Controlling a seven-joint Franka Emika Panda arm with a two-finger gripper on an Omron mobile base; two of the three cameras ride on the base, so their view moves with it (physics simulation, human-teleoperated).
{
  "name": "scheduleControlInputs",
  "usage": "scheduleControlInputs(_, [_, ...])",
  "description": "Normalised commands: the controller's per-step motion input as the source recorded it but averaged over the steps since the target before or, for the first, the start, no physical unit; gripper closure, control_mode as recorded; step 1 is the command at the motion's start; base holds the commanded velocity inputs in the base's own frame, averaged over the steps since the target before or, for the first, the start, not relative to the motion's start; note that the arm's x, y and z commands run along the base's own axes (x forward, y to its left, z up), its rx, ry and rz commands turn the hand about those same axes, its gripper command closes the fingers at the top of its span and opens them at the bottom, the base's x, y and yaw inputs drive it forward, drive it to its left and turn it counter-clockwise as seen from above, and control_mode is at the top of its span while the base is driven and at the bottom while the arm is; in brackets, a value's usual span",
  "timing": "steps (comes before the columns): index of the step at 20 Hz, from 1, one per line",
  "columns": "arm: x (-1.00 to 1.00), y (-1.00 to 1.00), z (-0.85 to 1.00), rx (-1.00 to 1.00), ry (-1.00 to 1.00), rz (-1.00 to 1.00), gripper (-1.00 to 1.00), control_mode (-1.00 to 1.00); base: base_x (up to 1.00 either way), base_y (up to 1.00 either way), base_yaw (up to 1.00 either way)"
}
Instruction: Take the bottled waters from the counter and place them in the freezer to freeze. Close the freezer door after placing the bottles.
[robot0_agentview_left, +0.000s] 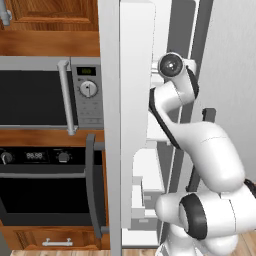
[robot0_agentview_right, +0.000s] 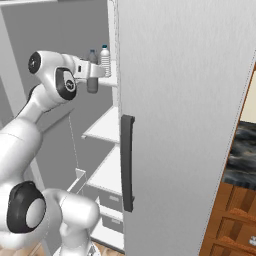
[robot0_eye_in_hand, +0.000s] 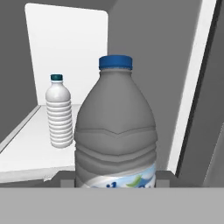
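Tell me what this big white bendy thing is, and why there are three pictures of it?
It is a robot arm, white with dark joints, working in a make-believe computer kitchen. Two pictures come from cameras riding behind the arm, one on its left side and one on its right. The third comes from a camera on the robot's hand, so everything there looks very close.

The arm is reaching into a tall grey freezer whose door stands open. Its fingers are closed around a water bottle with a blue cap. A second, whiter bottle already stands upright on the white shelf inside, a little farther back.

In the left picture you can also see a silver microwave and a black oven beside the freezer.
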Motion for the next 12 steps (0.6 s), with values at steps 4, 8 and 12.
scheduleControlInputs(4, [0.64,-0.07,0.01,0.00,0.03,0.00,1.00,-1.00,0.00,0.00,0.00])
scheduleControlInputs(8, [0.32,-0.13,0.00,0.01,0.00,0.00,1.00,-1.00,0.00,0.00,0.00])
scheduleControlInputs(12, [0.26,-0.22,0.00,0.00,0.00,0.00,1.00,-1.00,0.00,0.00,0.00])
